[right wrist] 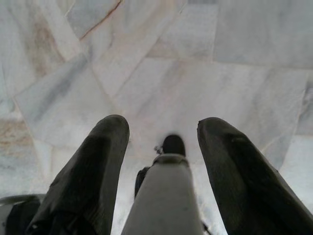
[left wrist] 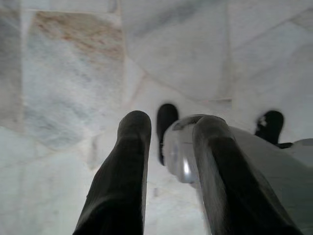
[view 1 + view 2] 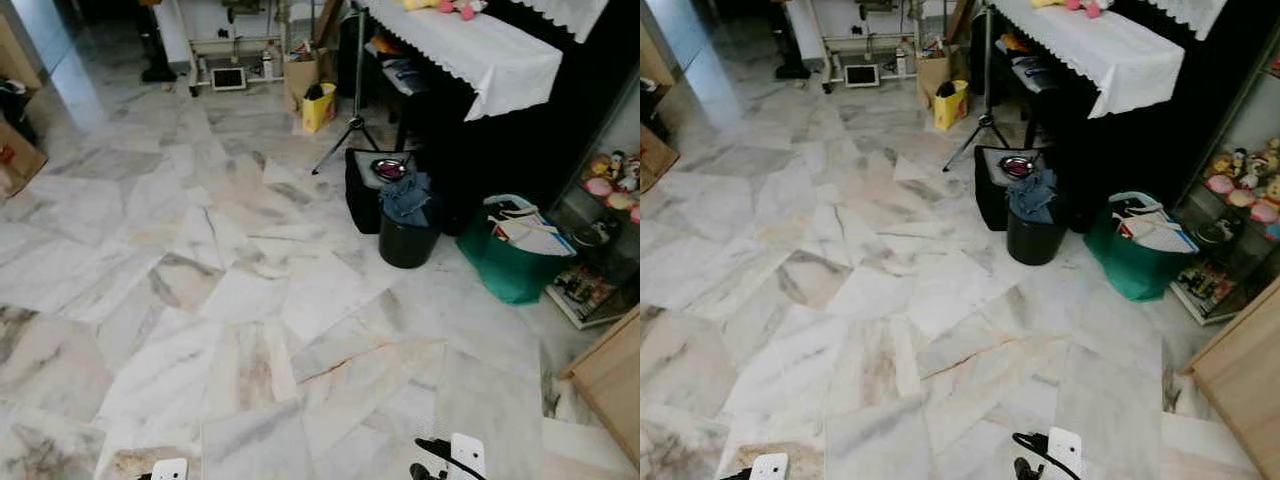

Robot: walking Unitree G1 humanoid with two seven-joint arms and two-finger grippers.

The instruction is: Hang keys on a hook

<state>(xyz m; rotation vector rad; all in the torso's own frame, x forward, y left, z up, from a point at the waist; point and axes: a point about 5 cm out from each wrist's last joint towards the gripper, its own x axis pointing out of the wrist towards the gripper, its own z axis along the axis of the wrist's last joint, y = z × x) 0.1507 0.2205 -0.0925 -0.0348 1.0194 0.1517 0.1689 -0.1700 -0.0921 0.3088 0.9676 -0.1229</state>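
Observation:
Both arms hang low over a pale marble floor [image 3: 230, 300]. In the left wrist view my left gripper [image 2: 171, 132] points down at the tiles, its two black fingers [image 2: 127, 166] apart with nothing between them. My right gripper [image 1: 164, 128] likewise points at the floor, open and empty. White wrist parts of the left arm [image 3: 168, 468] and the right arm [image 3: 466, 455] peek in at the bottom edge of the left eye view.
A black bin with blue cloth [image 3: 408, 228], a black box [image 3: 362, 185] and a green bag [image 3: 505, 265] stand at right below a white-clothed table [image 3: 480, 50]. Also at right are a glass shelf of toys [image 3: 610, 190] and a wooden panel [image 3: 612, 380]. A cardboard box [image 3: 15, 155] sits far left.

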